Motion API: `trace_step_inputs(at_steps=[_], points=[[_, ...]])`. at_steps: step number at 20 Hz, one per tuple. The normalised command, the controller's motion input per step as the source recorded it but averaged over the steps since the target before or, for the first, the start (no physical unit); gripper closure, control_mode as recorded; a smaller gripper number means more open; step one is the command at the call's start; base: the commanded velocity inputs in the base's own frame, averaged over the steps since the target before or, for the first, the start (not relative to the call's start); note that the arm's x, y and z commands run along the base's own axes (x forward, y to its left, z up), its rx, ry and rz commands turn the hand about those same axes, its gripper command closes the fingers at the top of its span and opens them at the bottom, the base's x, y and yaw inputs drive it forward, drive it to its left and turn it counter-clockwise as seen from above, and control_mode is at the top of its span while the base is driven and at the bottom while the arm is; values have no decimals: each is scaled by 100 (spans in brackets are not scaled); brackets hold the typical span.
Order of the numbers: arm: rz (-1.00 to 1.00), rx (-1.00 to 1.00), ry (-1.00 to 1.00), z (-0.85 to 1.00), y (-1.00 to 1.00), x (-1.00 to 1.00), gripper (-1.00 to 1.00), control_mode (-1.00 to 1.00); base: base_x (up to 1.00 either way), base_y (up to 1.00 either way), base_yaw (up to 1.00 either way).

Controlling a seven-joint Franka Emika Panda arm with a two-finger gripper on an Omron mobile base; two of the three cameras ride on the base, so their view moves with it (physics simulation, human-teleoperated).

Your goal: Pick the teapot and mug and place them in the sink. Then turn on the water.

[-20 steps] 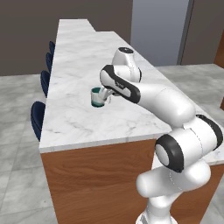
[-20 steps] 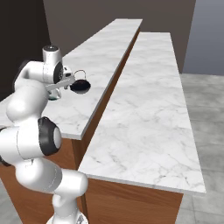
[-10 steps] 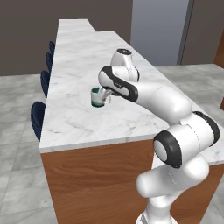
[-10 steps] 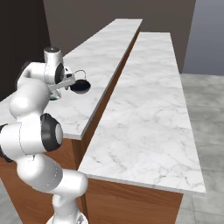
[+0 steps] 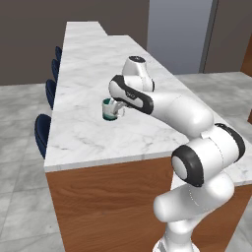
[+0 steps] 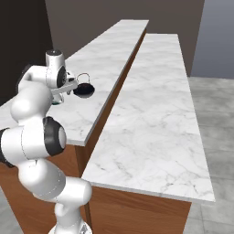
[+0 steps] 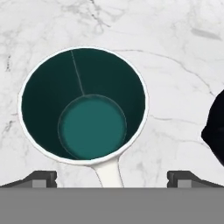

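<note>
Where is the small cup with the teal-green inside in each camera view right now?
Left base view: the mug stands upright on the white marble counter, left of centre, at the gripper.
Right base view: a teal sliver of it peeks out behind the arm, at the left edge.
Hand view: seen from straight above, left of centre.
Shared landmark: the dark teapot beside it.
</note>
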Motion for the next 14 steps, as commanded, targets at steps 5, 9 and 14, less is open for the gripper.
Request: trace_step_inputs(at_steps=[5, 9, 14], points=[[1, 0, 1, -5, 3, 1, -100, -100, 0, 0, 0], [1, 0, 1, -8, 5, 0, 100, -100, 0, 0, 0], [0, 0, 0, 0, 3, 0, 100, -100, 0, 0, 0]])
